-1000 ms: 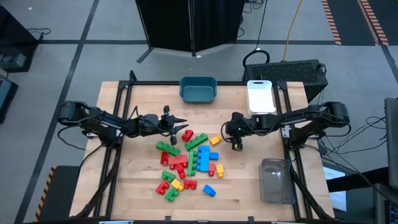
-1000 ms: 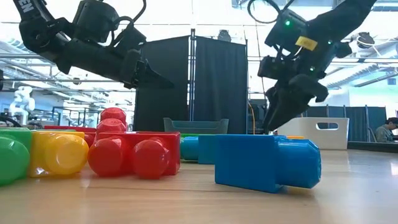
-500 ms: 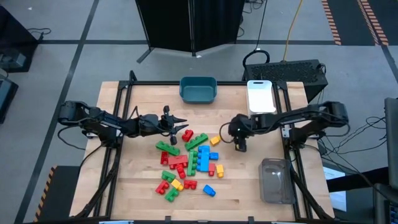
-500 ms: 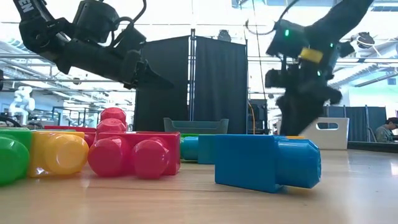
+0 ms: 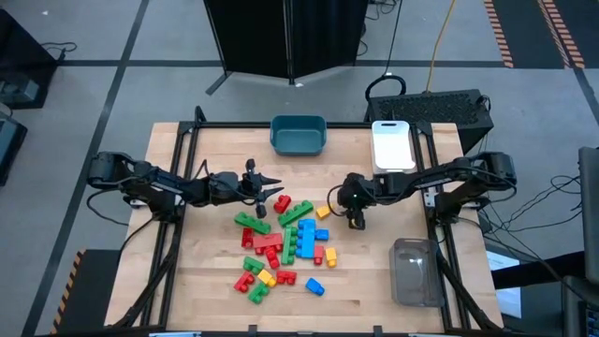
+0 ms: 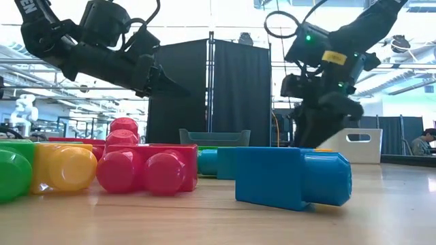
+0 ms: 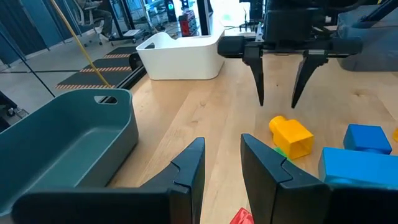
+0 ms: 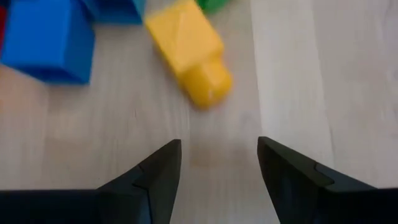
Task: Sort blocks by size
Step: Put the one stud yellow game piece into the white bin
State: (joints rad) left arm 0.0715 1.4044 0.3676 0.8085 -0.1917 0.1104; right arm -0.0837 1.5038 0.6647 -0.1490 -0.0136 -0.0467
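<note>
The blocks (image 5: 285, 241) lie in a loose pile of red, green, blue and yellow on the table's middle. A yellow block (image 8: 189, 50) lies on its side at the pile's right edge. My right gripper (image 8: 219, 149) is open and slants down. Its fingertips hover just above bare wood to the right of that yellow block (image 5: 324, 212). My left gripper (image 7: 222, 149) is open and nearly level, above the pile's far left edge (image 5: 278, 193). Nothing sits between its fingers. The low view shows a blue block (image 6: 293, 177) and a red block (image 6: 146, 170) up close.
A teal bin (image 5: 299, 134) stands at the table's far edge, a white bin (image 5: 393, 145) at the far right. A clear bin (image 5: 415, 271) stands at the near right. Bare wood lies between the pile and the clear bin.
My right gripper has sunk a little toward the table beside the yellow block and tipped somewhat steeper, staying open. The blocks have not moved.
</note>
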